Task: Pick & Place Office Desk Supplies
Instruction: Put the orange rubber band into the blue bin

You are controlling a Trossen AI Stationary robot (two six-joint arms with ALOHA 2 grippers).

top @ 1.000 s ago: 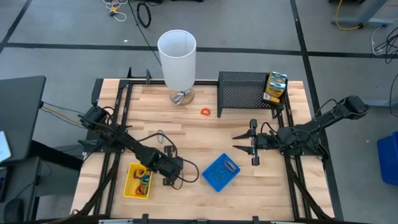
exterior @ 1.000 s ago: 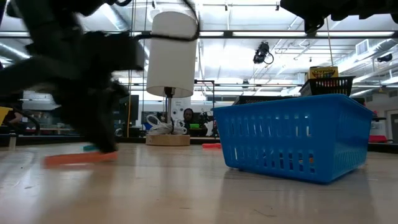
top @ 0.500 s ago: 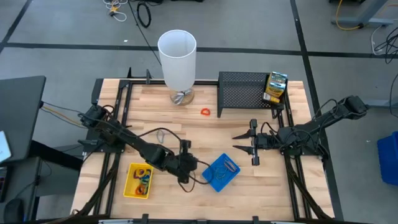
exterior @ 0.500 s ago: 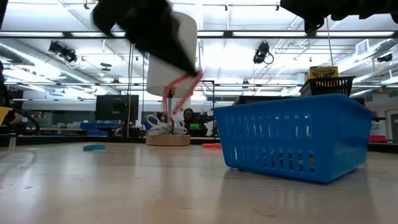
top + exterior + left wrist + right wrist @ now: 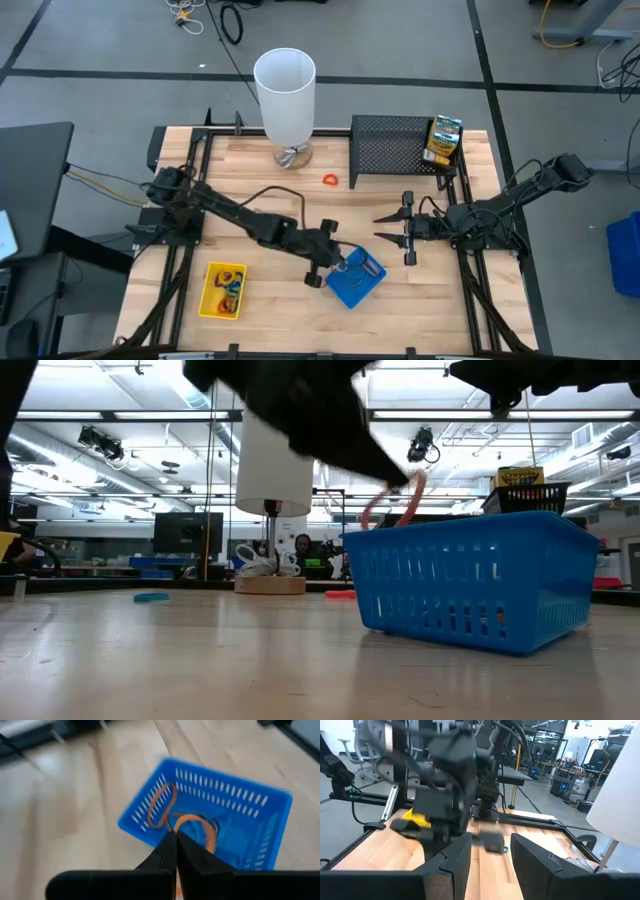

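We see the left gripper point(image 5: 176, 836) pinched tight on an orange rubber band point(image 5: 197, 827), hanging over the left edge of the blue tray point(image 5: 356, 279). The yellow tray point(image 5: 223, 290) with more bands sits well apart on the table point(image 5: 250, 185). The right gripper point(image 5: 388, 228) waits beside the blue tray, fingers spread apart and holding nothing.

Grey floor point(image 5: 420, 60) (dark-taped) — bright ceiling lights point(image 5: 100, 405) overhead.
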